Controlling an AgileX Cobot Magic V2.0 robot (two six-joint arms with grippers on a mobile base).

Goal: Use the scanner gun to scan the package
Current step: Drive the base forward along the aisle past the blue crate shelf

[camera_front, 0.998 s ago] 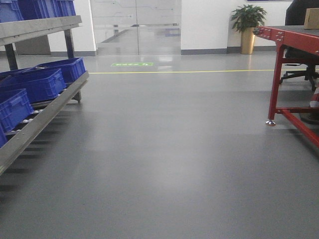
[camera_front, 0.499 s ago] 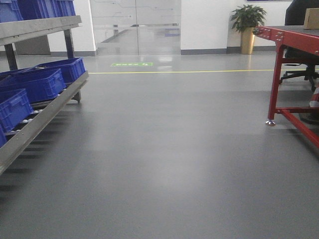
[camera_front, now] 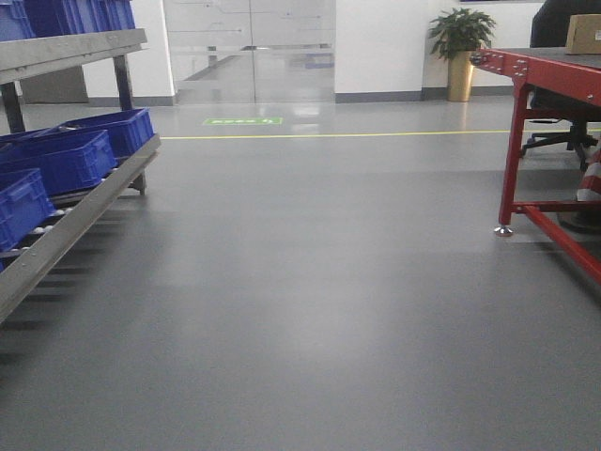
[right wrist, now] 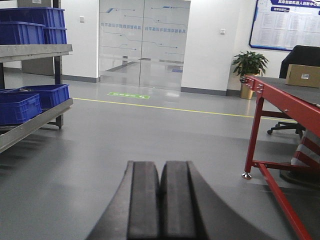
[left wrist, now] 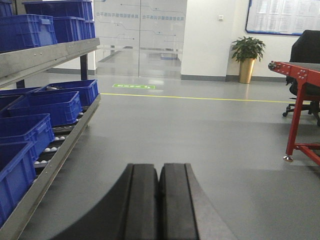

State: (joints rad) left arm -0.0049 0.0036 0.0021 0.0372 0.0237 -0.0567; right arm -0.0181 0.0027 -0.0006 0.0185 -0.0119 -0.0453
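Table (camera_front: pixel 554 73) shifted slightly left, package (right wrist: pixel 302 75) label clear only from right wrist

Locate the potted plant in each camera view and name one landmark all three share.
Exterior front-facing: potted plant top right, at the far wall, left of the red table.
Left wrist: upper right, at the wall.
Right wrist: right of centre, behind the table's end.
Shared landmark: green floor marking by the glass doors.

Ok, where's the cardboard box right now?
The cardboard box sits on the red table at the far right of the right wrist and front views, by the black chair and right of the potted plant.
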